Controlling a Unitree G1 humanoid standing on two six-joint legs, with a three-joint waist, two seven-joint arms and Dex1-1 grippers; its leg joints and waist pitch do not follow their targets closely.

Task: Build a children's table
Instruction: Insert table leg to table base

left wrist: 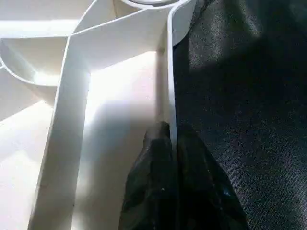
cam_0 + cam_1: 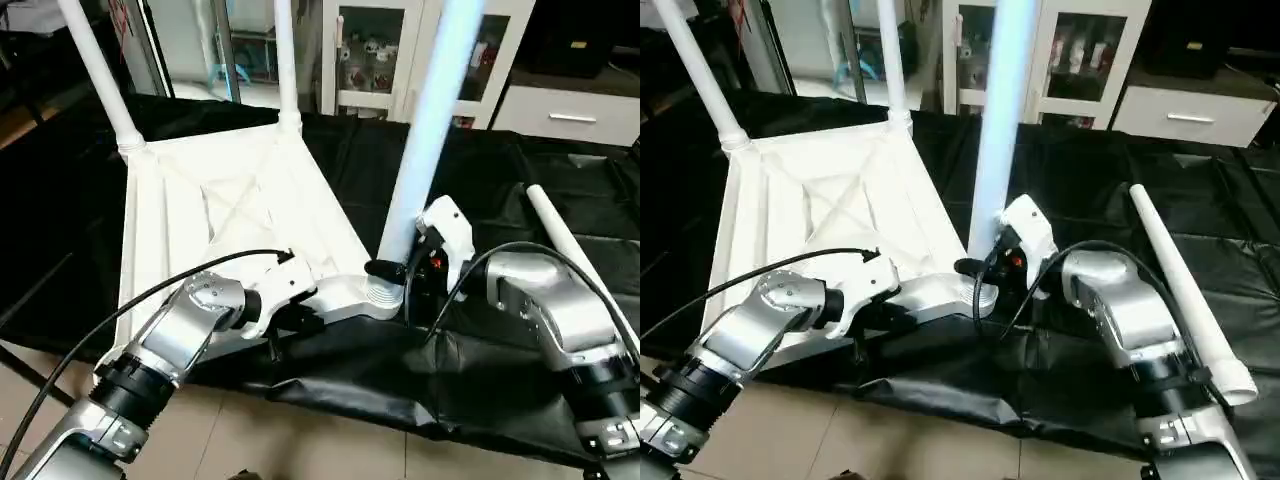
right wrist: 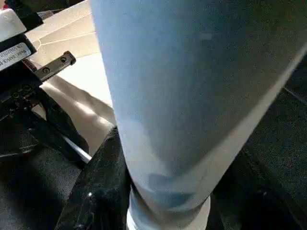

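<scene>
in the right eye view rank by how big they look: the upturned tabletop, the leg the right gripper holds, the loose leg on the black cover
1. Tabletop, clearly largest.
2 and 3. Held leg and loose leg: unsure. The held one looks thicker but is cut off at the frame's top; the right gripper holds its base.

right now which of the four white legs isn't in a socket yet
The leg lying flat on the black cover beside the right arm. The other three stand upright in the tabletop's corner sockets, one gripped by the right gripper.
</scene>
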